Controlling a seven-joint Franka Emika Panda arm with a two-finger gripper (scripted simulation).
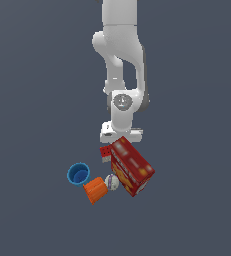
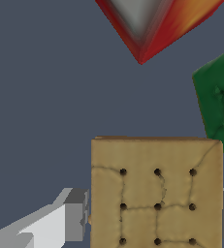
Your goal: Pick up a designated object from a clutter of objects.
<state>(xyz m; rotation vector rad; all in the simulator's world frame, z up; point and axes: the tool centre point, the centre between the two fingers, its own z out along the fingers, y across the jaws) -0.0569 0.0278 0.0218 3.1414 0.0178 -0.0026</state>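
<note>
The tan-brown block (image 2: 156,193) with dark dots on its upper face fills the gap between my two fingers in the wrist view. One finger (image 2: 74,220) sits against one of its sides, and the other shows at the frame edge on the opposite side. My gripper (image 2: 154,223) is shut on it. In the exterior view the gripper (image 1: 120,134) is low, just behind the large red box (image 1: 131,166), and the block is hidden there. The tiny red dotted cube (image 1: 105,152) lies beside the box.
A blue cup (image 1: 78,174), an orange ribbed cup (image 1: 95,190) and a pale ball (image 1: 111,182) huddle at the red box's exterior-view left. In the wrist view a corner of the red box (image 2: 147,24) and a green object (image 2: 219,97) lie close ahead.
</note>
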